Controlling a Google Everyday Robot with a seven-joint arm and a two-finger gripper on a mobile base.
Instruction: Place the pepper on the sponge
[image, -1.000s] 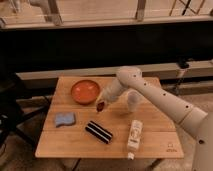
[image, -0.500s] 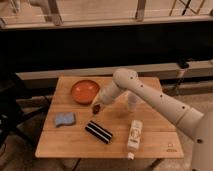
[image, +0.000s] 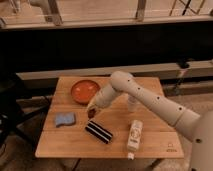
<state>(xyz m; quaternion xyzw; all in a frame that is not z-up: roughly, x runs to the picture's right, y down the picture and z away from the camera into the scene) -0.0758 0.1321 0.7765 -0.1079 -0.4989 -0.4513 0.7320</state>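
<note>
At the left of the pale wooden tabletop lies the sponge, a flat blue-grey pad with wavy edges. It looks soft, and nothing rests on it. Behind it and to the right stands a round orange-red bowl, shallow and smooth. Just right of the sponge, near it but apart, the pincer hangs low over the wood. It appears closed narrowly on the pepper, a tiny dark red, roundish thing at its tip. In front of it lies a black block with white stripes, hard-edged, and further right a white bottle on its side.

The pepper is small, round and probably slick. It could slip from the grip, or roll off the yielding pad if let go off-centre or from too high. A low sweep leftward could also push the light sponge along.
</note>
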